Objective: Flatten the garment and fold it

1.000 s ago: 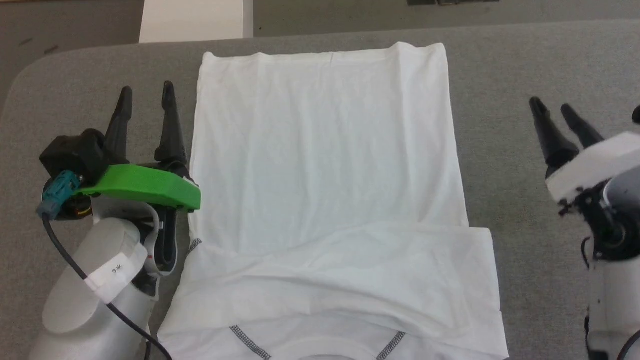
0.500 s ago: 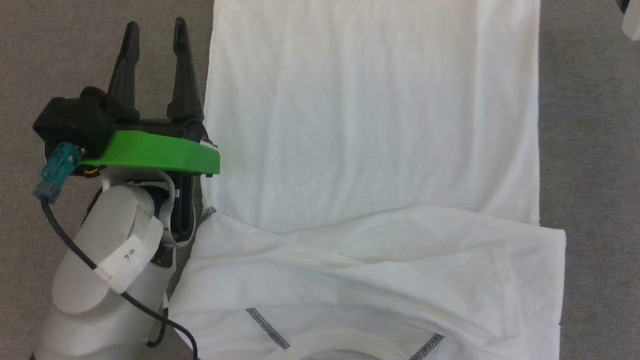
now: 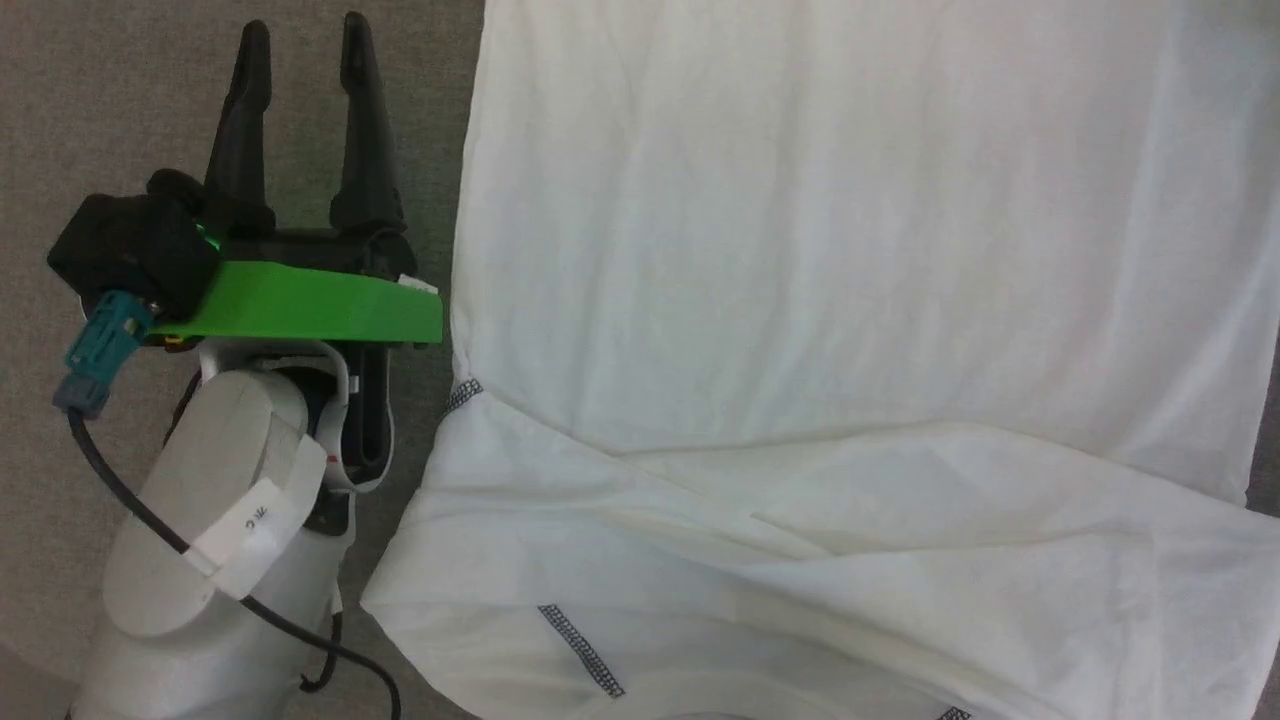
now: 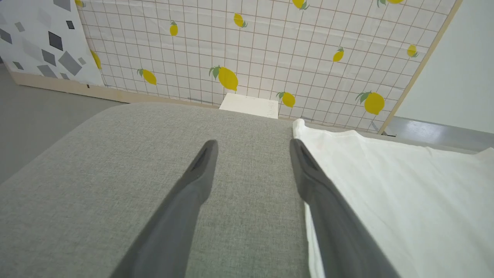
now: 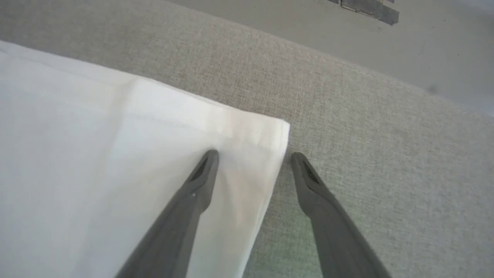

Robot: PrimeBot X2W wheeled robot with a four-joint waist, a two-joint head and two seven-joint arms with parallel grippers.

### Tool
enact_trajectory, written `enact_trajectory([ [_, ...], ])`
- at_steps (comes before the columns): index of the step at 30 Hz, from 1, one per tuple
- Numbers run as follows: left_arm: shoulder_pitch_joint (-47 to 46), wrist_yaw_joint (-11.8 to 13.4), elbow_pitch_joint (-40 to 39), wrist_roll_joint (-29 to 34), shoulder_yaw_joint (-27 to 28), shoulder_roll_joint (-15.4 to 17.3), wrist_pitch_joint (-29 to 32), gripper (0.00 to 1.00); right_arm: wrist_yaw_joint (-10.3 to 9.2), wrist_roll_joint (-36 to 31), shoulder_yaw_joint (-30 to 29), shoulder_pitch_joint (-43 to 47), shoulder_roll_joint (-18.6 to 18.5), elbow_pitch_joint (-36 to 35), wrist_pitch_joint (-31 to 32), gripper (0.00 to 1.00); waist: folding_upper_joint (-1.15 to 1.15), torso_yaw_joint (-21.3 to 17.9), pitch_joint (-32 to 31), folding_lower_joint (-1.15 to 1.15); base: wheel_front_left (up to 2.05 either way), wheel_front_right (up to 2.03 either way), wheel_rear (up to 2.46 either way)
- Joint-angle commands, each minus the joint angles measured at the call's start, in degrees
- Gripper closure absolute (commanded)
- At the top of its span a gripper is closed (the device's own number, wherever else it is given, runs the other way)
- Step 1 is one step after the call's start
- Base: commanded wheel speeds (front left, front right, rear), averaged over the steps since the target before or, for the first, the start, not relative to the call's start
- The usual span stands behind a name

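The garment (image 3: 820,280), a thin white shirt, lies spread flat on the grey padded table (image 3: 120,90), its sleeves folded across the near part and dark zigzag seams (image 3: 582,650) showing at the bottom. My left gripper (image 3: 300,40) stands open over bare table just left of the shirt's edge; in the left wrist view the left gripper (image 4: 252,148) has its right finger beside the garment (image 4: 401,200). My right gripper (image 5: 252,158) is open above a far hem corner of the garment (image 5: 115,154), one finger over cloth, the other over table.
A rigid white box (image 4: 249,105) stands beyond the table's far edge, before a lemon-patterned wall panel (image 4: 251,42). Grey floor (image 5: 347,34) lies past the table's rounded edge. Bare table (image 4: 96,173) stretches left of the shirt.
The head camera has dipped and come closer, so the shirt fills more of the picture and the right gripper has left it. The left gripper stays open beside the shirt's left edge.
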Motion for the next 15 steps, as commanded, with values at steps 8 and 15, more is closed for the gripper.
enact_trajectory([
  [8,-2.6,-1.0,0.6,-0.6,1.0,1.4,2.4,0.0,-0.08,2.2,2.2,-0.4,-0.3,0.8,3.7,1.0,0.0,-1.4,0.1,-0.01,0.0,0.0,0.0],
  [15,-18.6,-3.7,4.4,-3.2,0.1,4.9,18.0,0.0,-0.08,3.8,4.6,-3.3,0.6,-1.6,2.5,1.0,0.0,-4.7,0.8,-0.01,0.0,0.0,0.0],
])
